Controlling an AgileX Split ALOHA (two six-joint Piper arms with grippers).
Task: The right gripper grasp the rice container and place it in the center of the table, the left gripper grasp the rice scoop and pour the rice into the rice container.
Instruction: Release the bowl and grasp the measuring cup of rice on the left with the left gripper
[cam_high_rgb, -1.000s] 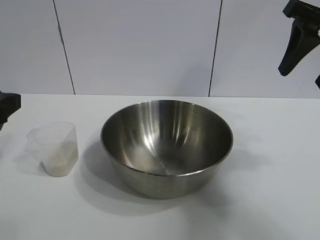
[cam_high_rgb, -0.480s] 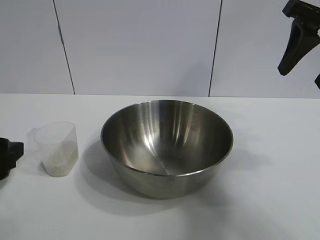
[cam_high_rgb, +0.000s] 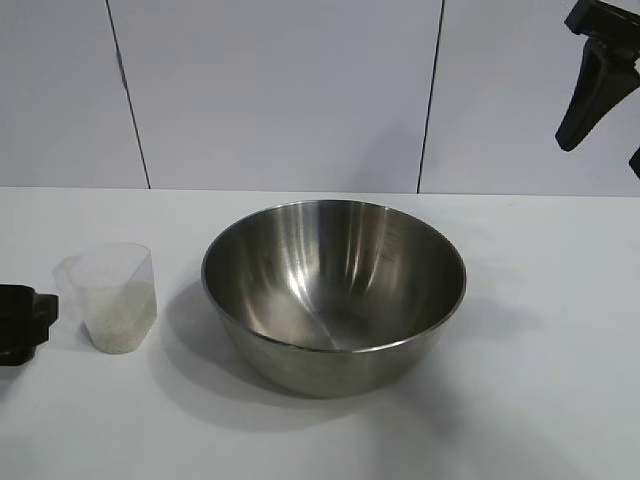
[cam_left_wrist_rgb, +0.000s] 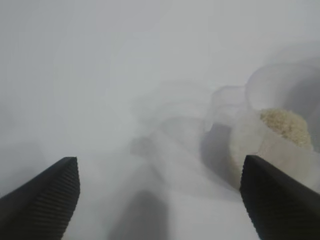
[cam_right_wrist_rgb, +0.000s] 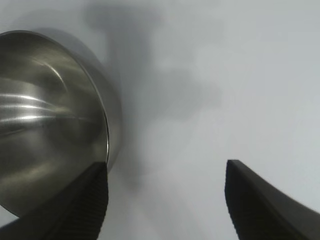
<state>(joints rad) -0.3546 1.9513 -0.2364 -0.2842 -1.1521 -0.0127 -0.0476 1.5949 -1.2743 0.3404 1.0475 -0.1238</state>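
Observation:
The rice container (cam_high_rgb: 335, 290), a wide shiny steel bowl, stands empty in the middle of the white table (cam_high_rgb: 545, 410). Left of it stands the rice scoop (cam_high_rgb: 108, 297), a frosted clear cup about a third full of rice (cam_high_rgb: 118, 325). My left gripper (cam_high_rgb: 22, 322) sits low at the table's left edge, just beside the scoop and apart from it. In the left wrist view the left gripper (cam_left_wrist_rgb: 161, 200) is open and empty, with the scoop (cam_left_wrist_rgb: 272, 150) and its rice (cam_left_wrist_rgb: 286, 125) ahead to one side. My right gripper (cam_high_rgb: 603, 150) hangs high at the right, open and empty, with the bowl (cam_right_wrist_rgb: 45, 115) off to its side.
A white panelled wall (cam_high_rgb: 280, 90) rises behind the table. Bare tabletop lies in front of the bowl and to its right.
My left gripper has come down at the left edge, close to the scoop. The bowl, the scoop and the right gripper have not moved.

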